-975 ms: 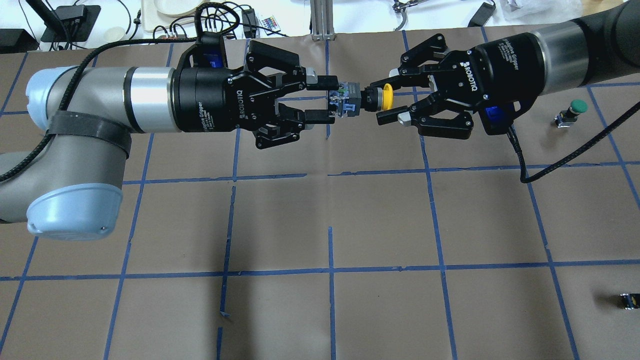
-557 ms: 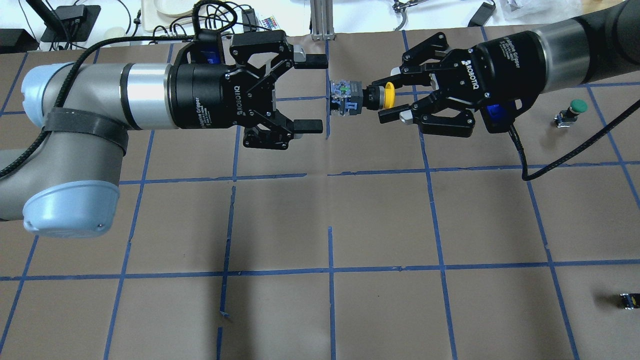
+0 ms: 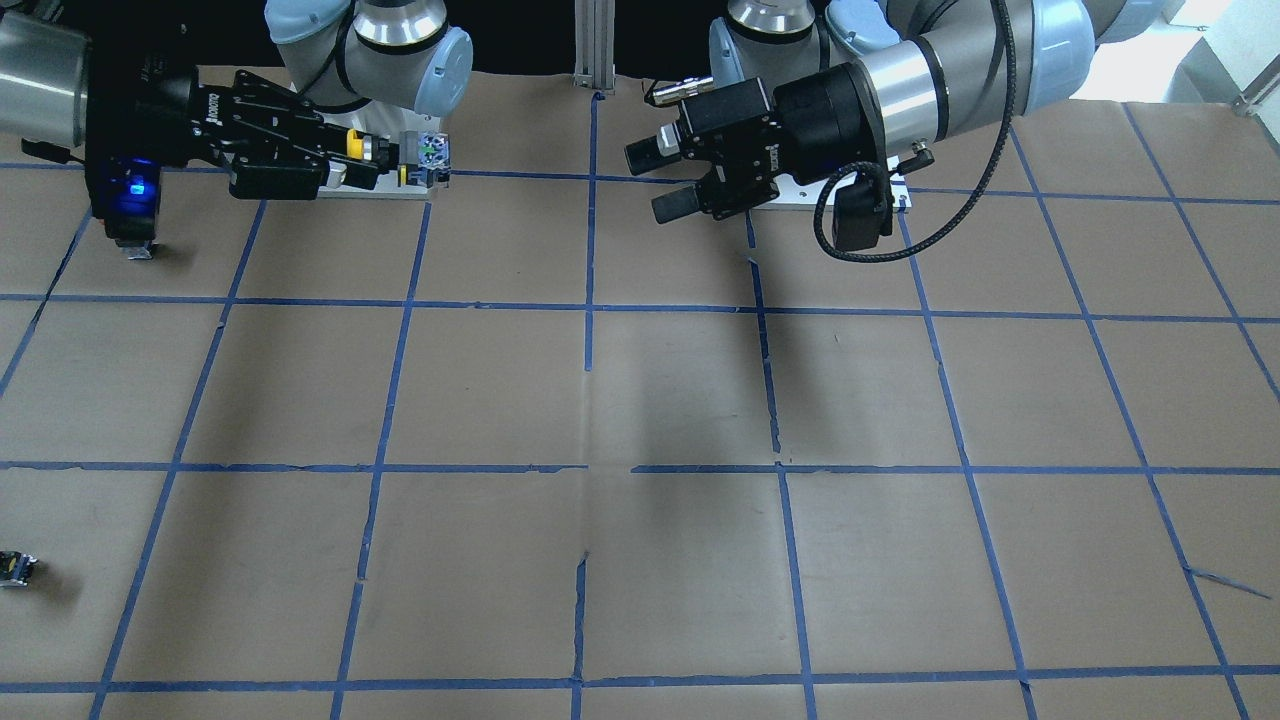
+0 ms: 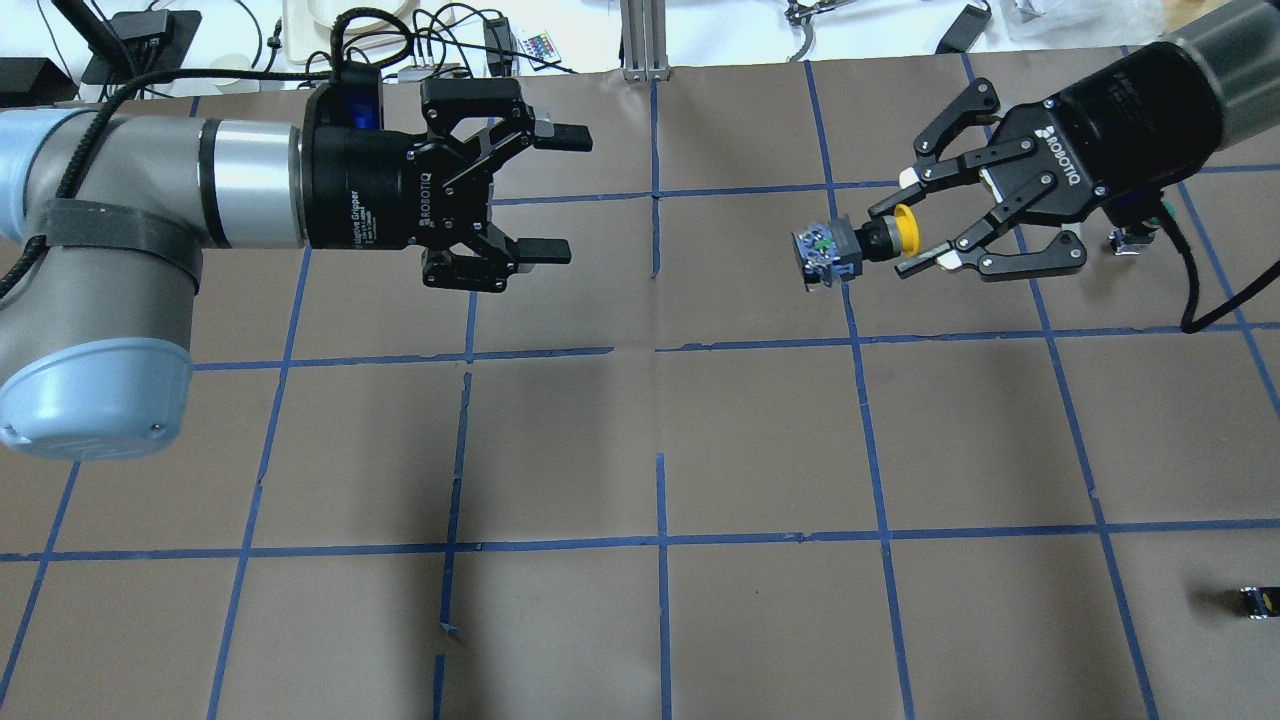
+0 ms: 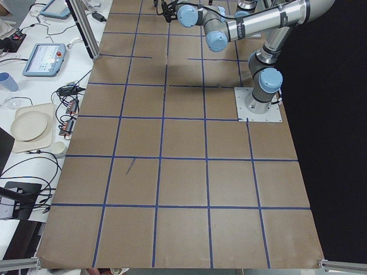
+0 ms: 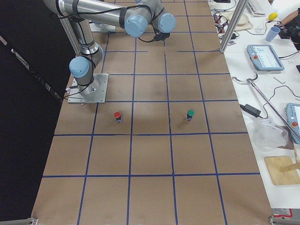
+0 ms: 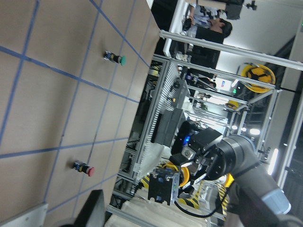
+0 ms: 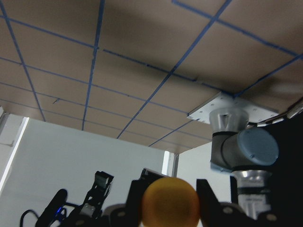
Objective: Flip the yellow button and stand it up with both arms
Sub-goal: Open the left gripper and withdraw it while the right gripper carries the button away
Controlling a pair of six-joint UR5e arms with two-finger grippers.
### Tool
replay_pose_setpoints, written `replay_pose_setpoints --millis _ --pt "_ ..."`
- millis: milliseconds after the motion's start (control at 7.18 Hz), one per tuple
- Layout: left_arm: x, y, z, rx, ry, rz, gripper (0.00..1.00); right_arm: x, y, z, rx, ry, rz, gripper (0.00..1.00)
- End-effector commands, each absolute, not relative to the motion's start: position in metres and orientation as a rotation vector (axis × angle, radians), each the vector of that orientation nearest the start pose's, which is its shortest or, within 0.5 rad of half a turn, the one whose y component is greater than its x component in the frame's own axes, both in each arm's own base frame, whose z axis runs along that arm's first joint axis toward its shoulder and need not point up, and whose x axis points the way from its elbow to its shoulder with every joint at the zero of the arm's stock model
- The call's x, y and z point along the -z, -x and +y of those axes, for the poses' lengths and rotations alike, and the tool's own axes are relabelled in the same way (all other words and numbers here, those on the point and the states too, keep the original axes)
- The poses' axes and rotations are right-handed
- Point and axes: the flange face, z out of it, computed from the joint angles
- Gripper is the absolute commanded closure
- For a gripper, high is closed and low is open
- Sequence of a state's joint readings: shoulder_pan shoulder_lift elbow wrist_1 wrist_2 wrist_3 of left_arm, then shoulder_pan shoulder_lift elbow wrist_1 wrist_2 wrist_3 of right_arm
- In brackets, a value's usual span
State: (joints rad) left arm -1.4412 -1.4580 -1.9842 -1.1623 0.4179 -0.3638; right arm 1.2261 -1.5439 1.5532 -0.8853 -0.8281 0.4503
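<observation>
The yellow button point(image 4: 905, 229) is held in the air by my right gripper point(image 4: 888, 240), which is shut on its neck just behind the cap. Its black-and-grey body point(image 4: 828, 254) points left, toward my other arm. In the front-facing view the right gripper point(image 3: 352, 165) holds the yellow button point(image 3: 355, 143) at the far left. The cap fills the bottom of the right wrist view point(image 8: 170, 202). My left gripper point(image 4: 562, 192) is open and empty, well to the left of the button. It also shows in the front-facing view point(image 3: 655, 182).
A green button point(image 6: 190, 114) and a red button point(image 6: 117, 115) stand on the brown, blue-taped table point(image 4: 660, 440). The red button's black-grey body shows at the right edge of the top view, its cap out of view. Cables and clutter lie beyond the far edge.
My left gripper opened, let go of the button's body and drew back to the left. My right gripper carried the yellow button to the right and tilted a little.
</observation>
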Motion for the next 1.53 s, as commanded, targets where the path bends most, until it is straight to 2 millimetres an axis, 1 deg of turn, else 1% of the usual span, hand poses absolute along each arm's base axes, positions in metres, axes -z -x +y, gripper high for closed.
replay_pose_setpoints --millis 0,139,278,418,557,696,835,975,1114,1253,1392 --pt "-0.422 0.138 -0.462 -0.051 -0.452 -2.169 0.01 -0.449 -0.008 -0.484 -0.704 -0.998 2.409 0.93" --pt "-0.427 0.128 -0.468 -0.104 -0.47 -2.32 0.01 -0.445 0.008 -0.488 -0.612 -0.827 2.622 0.93" --pt "-0.428 0.12 -0.473 -0.142 -0.48 -2.458 0.01 -0.439 0.021 -0.491 -0.536 -0.628 2.786 0.93" --pt "-0.428 0.113 -0.476 -0.184 -0.419 -2.538 0.01 -0.438 0.029 -0.498 -0.437 -0.396 2.871 0.93" --pt "-0.426 0.103 -0.48 -0.213 -0.355 -2.658 0.0 -0.433 0.048 -0.504 -0.412 -0.292 2.96 0.93" --pt "-0.427 0.096 -0.483 -0.212 -0.267 -2.778 0.0 -0.422 0.086 -0.513 -0.361 -0.146 2.995 0.93" --pt "-0.441 0.093 -0.486 -0.185 -0.169 -2.917 0.0 -0.402 0.129 -0.516 -0.298 -0.06 3.0 0.93" --pt "-0.46 0.106 -0.496 -0.119 -0.102 -3.037 0.0 -0.387 0.145 -0.516 -0.217 0.075 3.076 0.93" --pt "-0.478 0.131 -0.511 -0.073 0.011 -3.128 0.0 -0.361 0.149 -0.515 -0.128 0.205 3.123 0.93" --pt "-0.494 0.152 -0.515 -0.084 0.081 -3.136 0.0 -0.342 0.171 -0.506 -0.042 0.254 3.157 0.93" --pt "-0.505 0.151 -0.501 -0.084 0.082 -3.136 0.0 -0.323 0.192 -0.494 0.016 0.302 3.183 0.93"
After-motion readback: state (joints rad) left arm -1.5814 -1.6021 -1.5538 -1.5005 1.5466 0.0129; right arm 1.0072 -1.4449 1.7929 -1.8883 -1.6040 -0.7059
